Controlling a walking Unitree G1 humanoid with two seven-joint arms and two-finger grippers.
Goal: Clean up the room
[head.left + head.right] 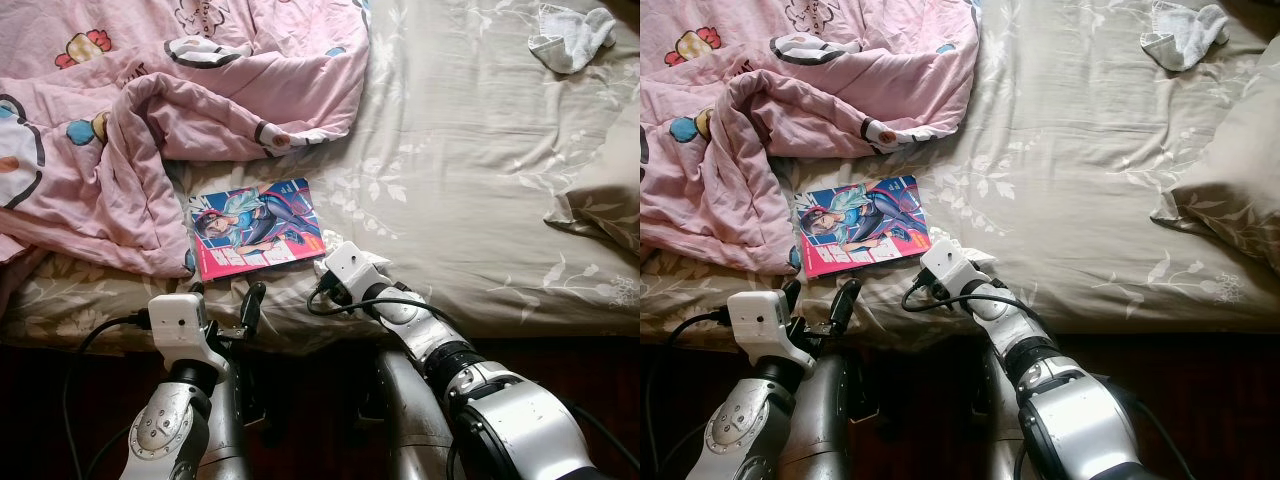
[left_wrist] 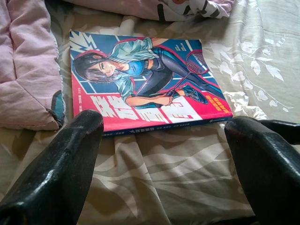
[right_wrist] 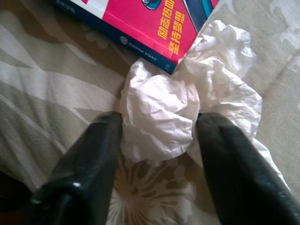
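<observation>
A bed (image 1: 470,200) covered in a beige sheet with a pale leaf pattern spans the scene, and its near edge drops to a dark floor. At the left, one pink quilt (image 1: 120,130) printed with cartoon figures lies bunched, running out of frame at the top and left. Just beside its lower edge lies one comic book (image 1: 258,228), flat with its cover up. The left gripper (image 1: 225,305) hovers at the bed edge, short of the book, with its two black fingers (image 2: 61,173) spread wide and nothing between them. Right of the book, touching its corner, sits one crumpled white tissue (image 3: 183,108). The right gripper (image 3: 159,131) rests on the sheet with a finger on each side of the tissue, parted and bracketing it; whether the fingers press it cannot be told. At the far right, one beige pillow (image 1: 600,195) is cut off by the frame edge. One small white cloth (image 1: 572,35) lies crumpled near the top right corner.
</observation>
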